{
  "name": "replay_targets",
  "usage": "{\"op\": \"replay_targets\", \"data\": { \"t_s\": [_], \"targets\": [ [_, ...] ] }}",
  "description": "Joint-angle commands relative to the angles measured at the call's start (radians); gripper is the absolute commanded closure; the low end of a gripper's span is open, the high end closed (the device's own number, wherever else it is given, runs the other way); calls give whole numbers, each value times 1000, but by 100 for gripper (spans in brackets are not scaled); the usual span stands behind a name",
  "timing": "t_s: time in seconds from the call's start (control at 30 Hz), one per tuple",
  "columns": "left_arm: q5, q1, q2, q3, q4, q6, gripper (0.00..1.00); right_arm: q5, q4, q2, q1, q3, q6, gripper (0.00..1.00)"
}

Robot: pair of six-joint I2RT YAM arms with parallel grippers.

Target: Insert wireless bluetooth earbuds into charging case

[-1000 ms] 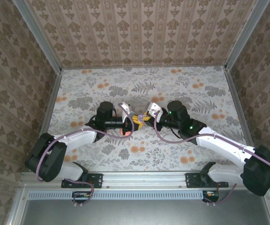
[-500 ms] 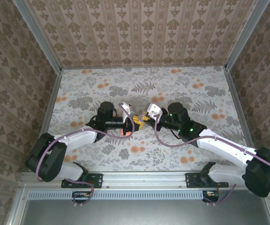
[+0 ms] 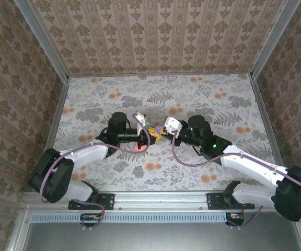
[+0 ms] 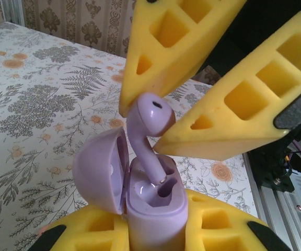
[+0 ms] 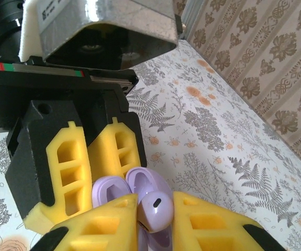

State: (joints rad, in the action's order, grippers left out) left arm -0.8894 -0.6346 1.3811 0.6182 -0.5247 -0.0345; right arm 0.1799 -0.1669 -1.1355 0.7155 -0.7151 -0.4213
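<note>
Above the floral table (image 3: 218,104), the left gripper (image 4: 155,230) clamps the open lilac case (image 4: 155,206) while the right gripper (image 4: 145,123) pinches one earbud (image 4: 149,117), stem just entering its socket, not yet pressed home; the other bud's state I cannot tell.

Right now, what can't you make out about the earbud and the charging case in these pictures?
Left wrist view: the lilac earbud has its stem tip sunk inside the open lilac plastic charging case, so seating is hidden.
Right wrist view: the case's base is partly hidden behind the right gripper fingers.
Top view: earbud and case are too small, covered by the left gripper and right gripper.
</note>
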Motion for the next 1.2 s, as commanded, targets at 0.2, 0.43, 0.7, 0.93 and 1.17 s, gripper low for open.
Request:
{"op": "replay_targets", "data": {
  "t_s": [0.2, 0.43, 0.7, 0.93, 1.17],
  "targets": [
    [14, -4, -29, 26, -12, 4, 83, -39, 40, 20, 27, 11, -62, 80],
    [23, -3, -41, 32, -8, 10, 83, -37, 57, 13, 45, 13, -89, 79],
    [44, -4, -60, 31, 9, 25, 83, -99, 79, 3, 51, 8, -96, 79],
    [85, -4, -89, 15, 16, 47, 83, -80, 78, 8, 61, 11, -112, 79],
    [92, -13, -107, 21, 76, 118, 83, -79, 81, 3, 75, 5, -131, 79]
  ]
}}
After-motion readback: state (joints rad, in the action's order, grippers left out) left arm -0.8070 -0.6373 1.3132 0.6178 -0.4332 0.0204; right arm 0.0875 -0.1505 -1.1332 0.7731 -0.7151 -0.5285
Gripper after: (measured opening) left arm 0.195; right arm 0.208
